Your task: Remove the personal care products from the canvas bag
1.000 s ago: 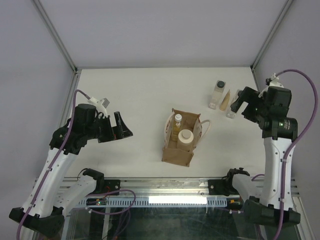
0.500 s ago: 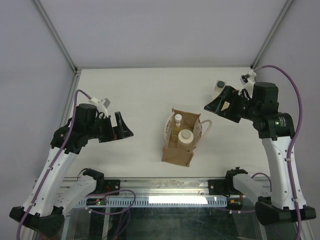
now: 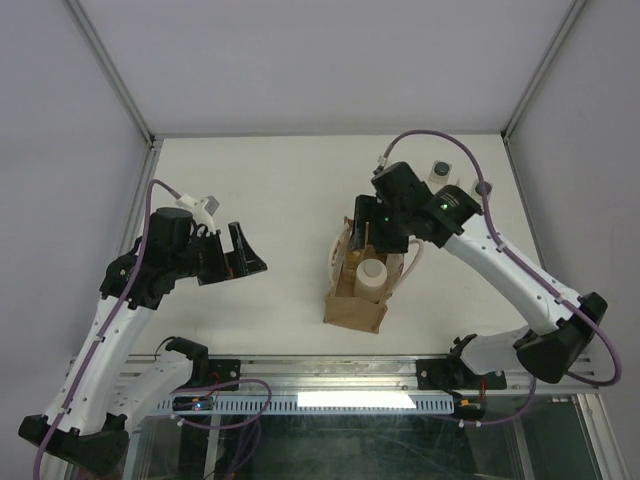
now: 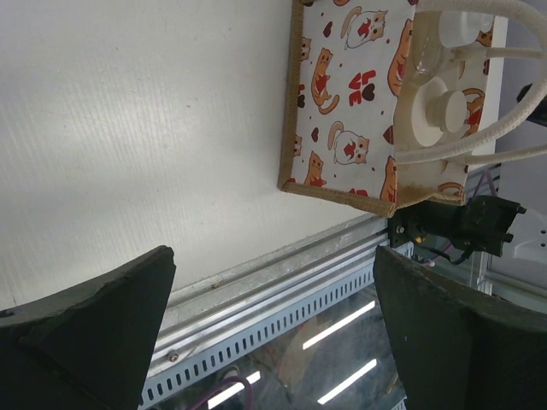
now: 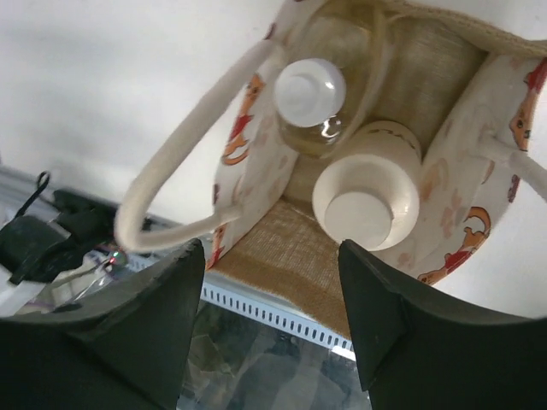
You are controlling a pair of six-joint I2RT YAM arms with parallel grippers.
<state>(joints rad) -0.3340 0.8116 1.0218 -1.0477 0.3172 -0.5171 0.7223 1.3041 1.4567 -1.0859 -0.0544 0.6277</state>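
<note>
The canvas bag (image 3: pixel 356 305) stands open at the table's middle; its sides carry a cat print (image 4: pixel 342 111). Inside it stand the amber bottle with a white cap (image 5: pixel 309 90) and the wider cream bottle (image 5: pixel 367 196), also visible from above (image 3: pixel 371 275). My right gripper (image 3: pixel 368 240) hangs open just over the bag's mouth (image 5: pixel 272 282), holding nothing, and hides part of the amber bottle in the top view. Two clear-beige bottles with dark caps (image 3: pixel 440 168) (image 3: pixel 483 187) stand at the back right, partly behind the arm. My left gripper (image 3: pixel 245 262) is open and empty, left of the bag (image 4: pixel 273 282).
The bag's pale looped handles (image 5: pixel 171 171) arch over its mouth on both sides. The metal rail of the table's near edge (image 4: pixel 256 282) runs just below the bag. Grey walls close the table at the back and sides.
My right arm has swung from the two bottles at the back right to over the bag, its gripper open. The left arm has not moved.
</note>
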